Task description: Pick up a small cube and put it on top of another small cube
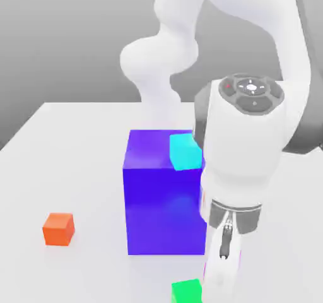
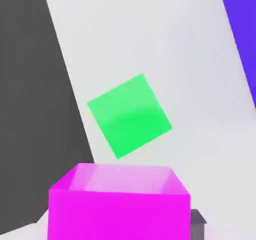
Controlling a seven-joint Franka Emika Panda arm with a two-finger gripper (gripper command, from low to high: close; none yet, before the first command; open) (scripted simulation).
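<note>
The magenta cube (image 2: 119, 204) sits held in the gripper (image 2: 120, 224), above and apart from the green cube (image 2: 130, 115) on the white bench (image 2: 165, 44). The exterior view adds a tall glossy blue-violet block (image 1: 165, 194), a cyan cube (image 1: 185, 151) and a matte orange cube (image 1: 58, 228).
</note>
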